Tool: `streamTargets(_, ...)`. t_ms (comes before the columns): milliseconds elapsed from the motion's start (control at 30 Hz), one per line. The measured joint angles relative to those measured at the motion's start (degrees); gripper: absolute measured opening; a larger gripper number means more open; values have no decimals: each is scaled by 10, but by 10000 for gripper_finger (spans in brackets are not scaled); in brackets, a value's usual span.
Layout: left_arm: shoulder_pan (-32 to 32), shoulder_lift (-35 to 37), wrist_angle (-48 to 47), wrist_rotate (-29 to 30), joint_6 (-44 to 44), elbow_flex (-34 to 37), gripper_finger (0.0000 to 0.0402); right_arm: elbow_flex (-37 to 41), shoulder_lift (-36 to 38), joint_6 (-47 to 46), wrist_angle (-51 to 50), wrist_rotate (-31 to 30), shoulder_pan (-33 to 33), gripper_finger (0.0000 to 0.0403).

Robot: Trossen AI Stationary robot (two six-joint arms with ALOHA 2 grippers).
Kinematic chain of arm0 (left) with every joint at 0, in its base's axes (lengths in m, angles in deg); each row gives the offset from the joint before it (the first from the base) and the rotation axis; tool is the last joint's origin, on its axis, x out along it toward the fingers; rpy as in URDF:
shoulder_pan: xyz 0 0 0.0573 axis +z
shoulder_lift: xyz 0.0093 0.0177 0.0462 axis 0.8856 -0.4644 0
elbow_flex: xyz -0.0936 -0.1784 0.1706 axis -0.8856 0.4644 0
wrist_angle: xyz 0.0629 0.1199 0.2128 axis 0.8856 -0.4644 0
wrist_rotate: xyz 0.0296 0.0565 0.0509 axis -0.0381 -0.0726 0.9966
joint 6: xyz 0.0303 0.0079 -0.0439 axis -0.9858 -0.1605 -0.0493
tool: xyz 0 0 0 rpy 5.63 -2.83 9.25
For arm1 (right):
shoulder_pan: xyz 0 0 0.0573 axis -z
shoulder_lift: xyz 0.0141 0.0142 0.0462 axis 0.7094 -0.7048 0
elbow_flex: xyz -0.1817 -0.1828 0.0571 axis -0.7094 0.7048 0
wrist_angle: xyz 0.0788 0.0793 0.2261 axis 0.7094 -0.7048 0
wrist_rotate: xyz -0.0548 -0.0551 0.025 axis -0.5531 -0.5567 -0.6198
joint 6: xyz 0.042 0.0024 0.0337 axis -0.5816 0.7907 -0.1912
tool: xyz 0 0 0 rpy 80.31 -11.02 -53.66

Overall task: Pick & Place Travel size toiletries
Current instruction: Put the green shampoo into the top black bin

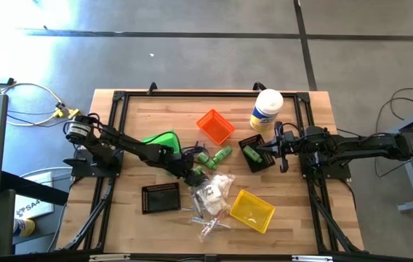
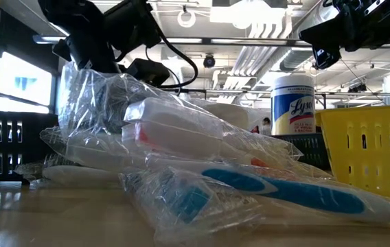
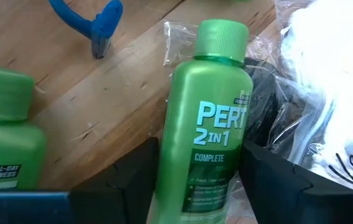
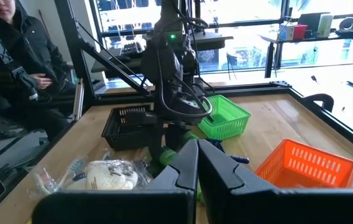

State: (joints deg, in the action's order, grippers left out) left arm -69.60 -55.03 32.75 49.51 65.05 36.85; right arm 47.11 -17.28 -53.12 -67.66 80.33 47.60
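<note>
A green Pert 2-in-1 mini bottle with a ribbed green cap lies on the wooden table near the table's middle, framed between the two dark fingers of the left gripper, which stand either side of it, partly open; whether they press it I cannot tell. Beside it lie a second green bottle, a blue razor, and crinkly clear-wrapped packets, a white one crowding one finger. Around them sit green, orange, yellow and black bins, and a Lysol canister. The right gripper hovers over another black bin, fingers shut and empty.
</note>
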Motion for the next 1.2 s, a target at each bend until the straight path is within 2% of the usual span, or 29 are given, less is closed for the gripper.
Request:
streamTargets(200, 0, 0, 1, -1, 0, 0, 179, 0, 0, 0, 0, 0, 0, 3)
streamTargets(567, 0, 0, 1, -16, -14, -1, 177, 0, 0, 0, 0, 0, 0, 3)
streamTargets(733, 0, 0, -15, -25, -53, -35, 176, 0, 0, 0, 0, 0, 0, 3)
streamTargets(900, 1, 0, -118, -21, -103, -102, 176, 0, 0, 0, 1, 0, 0, 3)
streamTargets(1200, 1, 0, -347, 74, -181, -238, 176, 0, 0, 0, 2, 0, 0, 3)
